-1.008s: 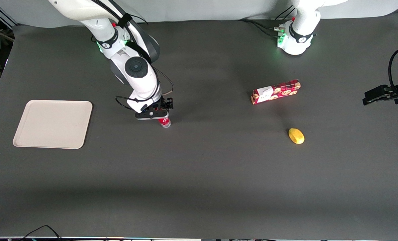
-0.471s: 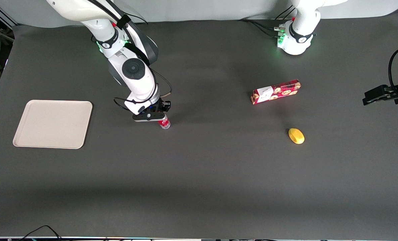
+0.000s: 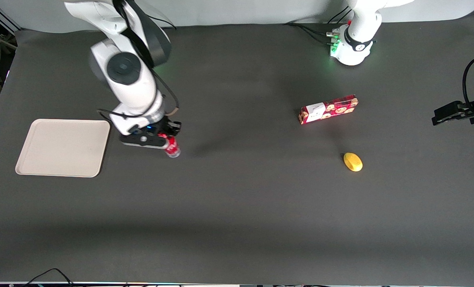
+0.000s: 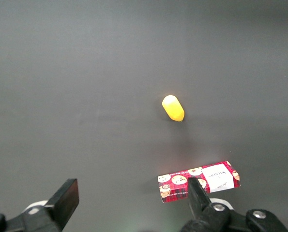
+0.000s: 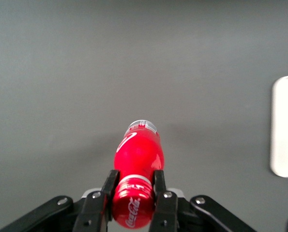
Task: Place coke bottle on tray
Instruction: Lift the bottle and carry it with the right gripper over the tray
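Note:
The coke bottle (image 3: 171, 146) hangs lifted off the dark table, red label and clear base showing below the wrist. My right gripper (image 3: 165, 139) is shut on its red cap end, and the bottle's shadow lies apart from it on the mat. In the right wrist view both fingers (image 5: 109, 186) press the cap of the coke bottle (image 5: 136, 159), with the gripper (image 5: 133, 186) closed around it. The beige tray (image 3: 63, 147) lies flat toward the working arm's end of the table, a short gap away from the gripper. An edge of the tray (image 5: 285, 125) shows in the wrist view.
A long red biscuit box (image 3: 328, 109) and a yellow lemon-like object (image 3: 353, 162) lie toward the parked arm's end of the table. Both also show in the left wrist view, the box (image 4: 198, 181) and the yellow object (image 4: 173, 108).
My right arm has lifted the bottle off the table and carried it sideways toward the tray. The bottle's shadow has separated from it.

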`<state>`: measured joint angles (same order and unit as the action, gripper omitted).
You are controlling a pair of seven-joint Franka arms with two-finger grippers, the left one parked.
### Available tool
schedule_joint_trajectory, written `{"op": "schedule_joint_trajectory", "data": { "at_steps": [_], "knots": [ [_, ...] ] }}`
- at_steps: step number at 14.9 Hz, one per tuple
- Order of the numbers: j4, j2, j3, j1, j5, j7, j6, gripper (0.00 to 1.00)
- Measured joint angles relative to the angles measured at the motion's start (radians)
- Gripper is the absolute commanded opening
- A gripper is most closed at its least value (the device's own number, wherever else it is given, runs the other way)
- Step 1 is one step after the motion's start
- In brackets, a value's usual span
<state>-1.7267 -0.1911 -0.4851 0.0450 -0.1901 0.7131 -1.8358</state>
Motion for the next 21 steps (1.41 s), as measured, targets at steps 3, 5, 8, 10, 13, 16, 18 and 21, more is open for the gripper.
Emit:
{"op": "schedule_joint_trajectory", "data": {
  "at_steps": [3, 5, 8, 10, 13, 16, 18, 21],
  "knots": [
    [0.072, 0.088, 0.129, 0.0, 0.062, -0.175, 0.13, 0.0],
    [0.078, 0.148, 0.242, -0.007, 0.074, -0.335, 0.188, 0.0],
    [0.078, 0.211, 0.42, -0.027, 0.078, -0.6, 0.23, 0.0],
    [0.08, 0.233, 0.551, -0.041, 0.078, -0.778, 0.231, 0.0],
    [0.08, 0.234, 0.734, -0.066, 0.078, -1.013, 0.22, 0.0],
    [0.062, 0.184, 0.854, -0.105, 0.08, -1.21, 0.115, 0.0],
    [0.033, 0.123, 0.919, -0.129, 0.092, -1.327, 0.009, 0.0],
    [-0.059, 0.047, 0.988, -0.144, 0.185, -1.458, -0.158, 0.0]
  ]
}}
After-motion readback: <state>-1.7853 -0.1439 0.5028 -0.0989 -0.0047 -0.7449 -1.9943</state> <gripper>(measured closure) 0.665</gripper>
